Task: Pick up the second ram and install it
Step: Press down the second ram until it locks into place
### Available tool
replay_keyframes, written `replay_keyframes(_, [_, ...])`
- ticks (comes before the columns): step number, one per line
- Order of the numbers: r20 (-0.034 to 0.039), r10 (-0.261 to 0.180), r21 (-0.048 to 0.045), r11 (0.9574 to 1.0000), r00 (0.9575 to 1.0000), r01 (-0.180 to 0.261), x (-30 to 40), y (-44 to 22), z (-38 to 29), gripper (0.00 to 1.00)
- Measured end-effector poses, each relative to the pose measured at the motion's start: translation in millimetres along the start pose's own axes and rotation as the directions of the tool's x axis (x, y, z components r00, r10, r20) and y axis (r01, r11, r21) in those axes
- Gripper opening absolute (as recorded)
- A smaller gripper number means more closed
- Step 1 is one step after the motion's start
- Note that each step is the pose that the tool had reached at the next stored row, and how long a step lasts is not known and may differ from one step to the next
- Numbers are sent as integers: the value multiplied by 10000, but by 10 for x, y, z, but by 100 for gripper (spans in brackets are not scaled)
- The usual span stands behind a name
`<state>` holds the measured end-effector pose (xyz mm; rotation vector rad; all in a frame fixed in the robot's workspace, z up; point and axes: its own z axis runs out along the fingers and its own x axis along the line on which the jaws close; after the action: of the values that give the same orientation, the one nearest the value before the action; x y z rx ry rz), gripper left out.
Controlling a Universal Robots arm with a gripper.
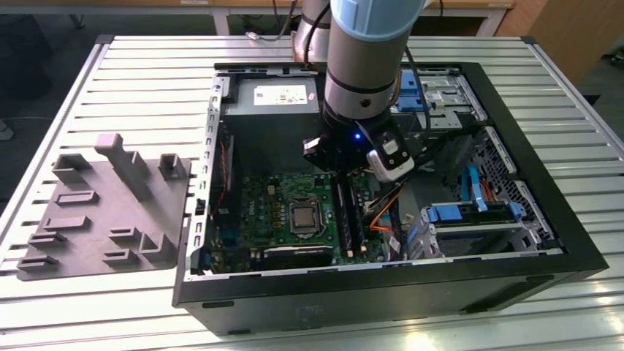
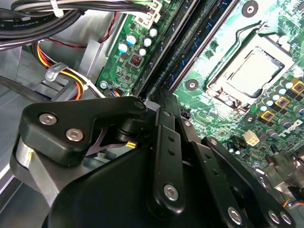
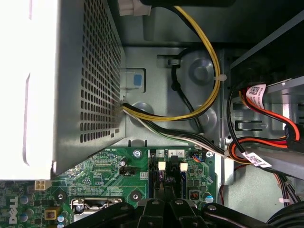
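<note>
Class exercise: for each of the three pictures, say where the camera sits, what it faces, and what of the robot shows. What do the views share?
Exterior view: off the arm, looking down on the open computer case and grey tray; arm shows.
Second wrist view: on the arm, facing the motherboard; gripper linkage shows.
First wrist view: on the arm, facing the power supply.
All share the motherboard.

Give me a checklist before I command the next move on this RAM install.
1. Gripper positioned at the black memory slots: ok, it sits at their end in the second wrist view.
2. Second ram seated in its slot: cannot tell, the gripper body covers that spot.
3. Orange cables off the slots: ok, they lie beside them on the exterior view's right.
4. CPU socket apart from the gripper: ok.
5. Grey moulded tray out of the arm's way: ok, it lies outside the computer case.
</note>
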<state>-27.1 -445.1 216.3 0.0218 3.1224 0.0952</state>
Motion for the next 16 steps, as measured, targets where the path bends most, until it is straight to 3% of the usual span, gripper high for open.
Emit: replay_keyframes(16, [1, 0, 5, 10000, 10000, 0, -3, 11, -165, 11])
